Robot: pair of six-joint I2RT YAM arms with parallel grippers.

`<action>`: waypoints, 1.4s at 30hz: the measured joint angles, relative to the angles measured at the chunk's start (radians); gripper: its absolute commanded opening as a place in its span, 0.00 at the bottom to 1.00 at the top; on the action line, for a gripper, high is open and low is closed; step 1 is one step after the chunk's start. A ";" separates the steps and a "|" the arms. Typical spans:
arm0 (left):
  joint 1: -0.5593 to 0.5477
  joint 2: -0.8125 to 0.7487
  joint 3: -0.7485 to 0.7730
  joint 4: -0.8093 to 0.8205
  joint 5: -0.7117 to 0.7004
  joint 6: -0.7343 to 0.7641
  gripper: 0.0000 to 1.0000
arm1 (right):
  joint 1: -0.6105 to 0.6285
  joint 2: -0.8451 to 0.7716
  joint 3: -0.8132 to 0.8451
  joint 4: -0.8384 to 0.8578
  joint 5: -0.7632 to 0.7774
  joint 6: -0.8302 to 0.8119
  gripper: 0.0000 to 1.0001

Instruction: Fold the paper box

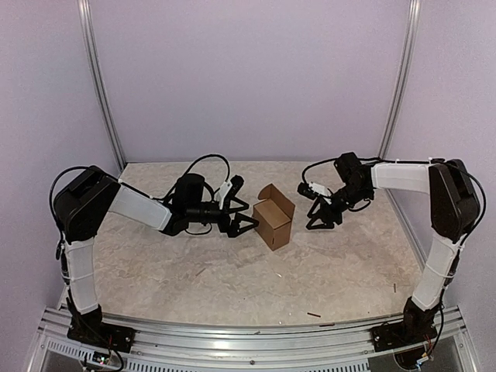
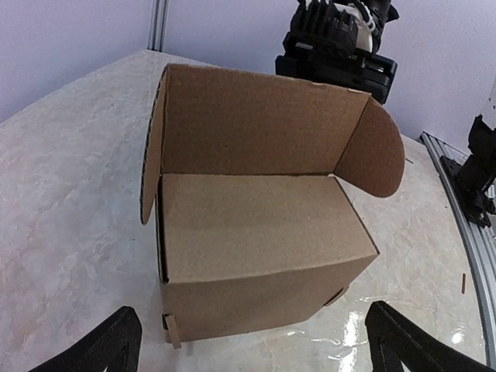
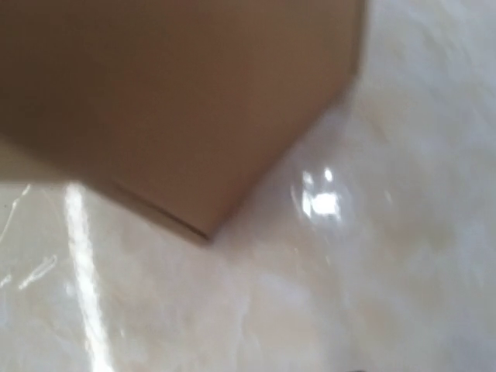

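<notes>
Both arms reach inward from their bases, elbows bent outward, forearms held low. The left gripper [image 1: 246,225] points toward the right arm with jaws spread wide; the right gripper [image 1: 320,222] tilts downward, jaws parted, holding nothing.

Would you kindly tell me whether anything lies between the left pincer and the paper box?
Nothing visible does. The left pincer sits open just beside the paper box. The left wrist view shows only bare table between it and the box's near wall.
</notes>
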 measured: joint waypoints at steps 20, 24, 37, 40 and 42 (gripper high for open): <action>-0.042 0.090 0.128 -0.055 0.140 0.106 0.95 | 0.164 0.003 0.022 0.032 0.055 -0.074 0.52; -0.058 0.077 0.091 -0.041 0.118 0.108 0.95 | 0.181 0.000 -0.002 0.030 0.056 -0.076 0.52; -0.118 -0.074 -0.087 -0.052 0.028 0.083 0.96 | 0.230 -0.126 -0.158 0.024 0.041 -0.047 0.58; -0.118 -0.135 -0.101 -0.098 -0.032 0.079 0.97 | 0.230 -0.164 -0.177 0.001 0.065 -0.061 0.67; -0.119 -0.183 -0.099 -0.122 -0.079 0.079 0.98 | 0.230 -0.193 -0.182 -0.016 0.083 -0.068 0.67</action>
